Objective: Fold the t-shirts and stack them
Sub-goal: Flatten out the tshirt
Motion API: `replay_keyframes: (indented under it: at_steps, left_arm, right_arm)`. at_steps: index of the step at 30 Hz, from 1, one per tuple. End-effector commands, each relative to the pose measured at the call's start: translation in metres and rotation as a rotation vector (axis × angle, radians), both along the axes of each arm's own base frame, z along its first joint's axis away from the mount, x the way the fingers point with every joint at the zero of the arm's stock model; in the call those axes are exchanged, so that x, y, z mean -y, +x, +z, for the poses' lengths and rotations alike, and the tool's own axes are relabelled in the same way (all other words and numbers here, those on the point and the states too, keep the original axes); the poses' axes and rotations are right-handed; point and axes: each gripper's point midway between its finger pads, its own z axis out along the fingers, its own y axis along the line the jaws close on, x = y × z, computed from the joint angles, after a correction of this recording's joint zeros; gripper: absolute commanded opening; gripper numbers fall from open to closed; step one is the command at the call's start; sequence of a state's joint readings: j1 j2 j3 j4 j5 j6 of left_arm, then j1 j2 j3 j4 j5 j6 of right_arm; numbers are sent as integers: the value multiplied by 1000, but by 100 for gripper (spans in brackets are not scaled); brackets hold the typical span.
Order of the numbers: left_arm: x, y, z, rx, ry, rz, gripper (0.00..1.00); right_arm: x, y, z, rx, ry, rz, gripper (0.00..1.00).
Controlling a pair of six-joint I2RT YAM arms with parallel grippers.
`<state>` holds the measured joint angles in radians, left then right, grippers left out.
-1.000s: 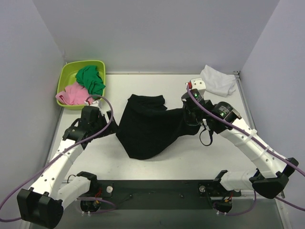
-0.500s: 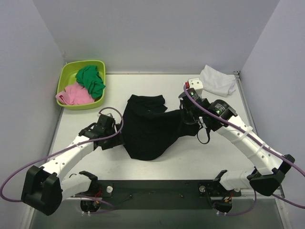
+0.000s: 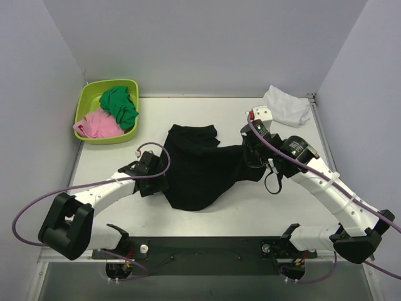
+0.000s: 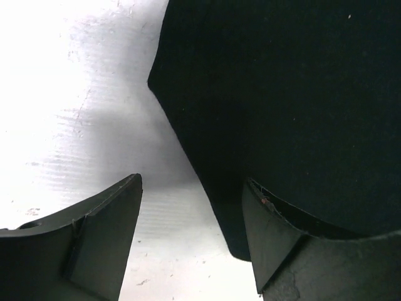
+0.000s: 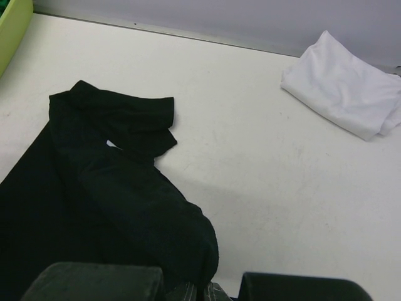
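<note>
Work surface: white table (image 3: 250, 207), both arms reaching over it.

Black t-shirt (image 3: 197, 172): lies unfolded and rumpled at the centre of the table. Its far end is bunched, with a sleeve turned over the body. A small white neck label (image 5: 111, 144) shows beside that folded sleeve. The right-hand end of the garment is drawn out into a narrow bunch that leads to the right arm.

Right gripper (image 5: 200, 291): fingers closed together with the bunched black cloth pinched between them. The wrist view shows the fabric rising from the table into the closed fingers.

Left gripper (image 4: 191, 210): low at the left edge of the black t-shirt, fingers set well apart. In the wrist view the edge of the cloth runs between them, with one finger over bare table and the other over black fabric. No cloth is seen pinched.

White t-shirt (image 3: 287, 105): lies as a compact heap at the far right corner of the table, well apart from the black one and untouched by either arm.

Other items: a lime-green tub (image 3: 80, 106) stands at the far left corner and holds a green cloth (image 3: 119, 103) and a pink cloth (image 3: 97, 125).
</note>
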<state>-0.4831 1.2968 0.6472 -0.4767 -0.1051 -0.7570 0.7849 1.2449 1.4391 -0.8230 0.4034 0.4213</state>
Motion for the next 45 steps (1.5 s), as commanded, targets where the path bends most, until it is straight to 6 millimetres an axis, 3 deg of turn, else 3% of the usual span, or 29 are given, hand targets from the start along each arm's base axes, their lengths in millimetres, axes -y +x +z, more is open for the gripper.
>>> replay_keyframes:
  at_steps: [1,12,13,15,17,19,22,23,24,25,28,29,32,34,36,38,39,40,42,45]
  left_arm:
    - [13,28,12,90,-31,29,73]
    - [21,45,-5,71,-5,37,43]
    - [21,46,-5,74,-4,36,31]
    - [23,48,-7,72,-7,36,21]
    - [24,49,-7,69,-9,38,0]
    - [25,48,-1,71,-17,41,0]
    - [23,45,26,105,-34,38,0]
    - [21,46,48,158,-53,41,0]
    - [13,38,56,158,-33,53,0]
    - [11,41,87,241,-60,57,0]
    - [-16,30,124,300,2,74,0]
    - [-25,24,148,332,16,70,0]
    - [-42,19,183,402,53,74,0]
    - [-48,13,181,380,86,64,0]
    - [-48,11,165,339,110,42,0]
    - [-44,14,147,313,113,31,34]
    - [-44,8,125,261,120,21,57]
    - [-42,6,113,231,118,20,97]
    - [-35,2,93,192,106,4,97]
    - [-29,0,88,195,91,1,97]
  right_arm:
    - [15,-5,2,17,-22,-20,0]
    - [22,-11,-3,22,-18,-25,0]
    - [23,-12,-3,21,-19,-27,0]
    - [26,-14,-5,20,-20,-30,0]
    - [29,-16,-4,25,-15,-35,0]
    - [31,-18,-5,28,-13,-39,0]
    - [35,-20,-5,34,-10,-44,0]
    - [35,-21,-2,39,-4,-41,0]
    - [36,-21,-2,39,-3,-43,0]
    - [37,-22,-1,43,1,-45,0]
    - [39,-21,-2,41,6,-52,0]
    - [38,-21,-2,39,10,-54,0]
    - [37,-20,-4,31,15,-56,0]
    - [35,-20,-5,24,17,-52,0]
    - [33,-19,-7,20,23,-53,0]
    - [31,-20,-8,12,27,-46,0]
    - [32,-21,-8,11,27,-47,0]
    - [32,-21,-8,12,29,-48,0]
    - [32,-22,-8,13,32,-45,0]
    - [35,-24,-8,12,28,-48,0]
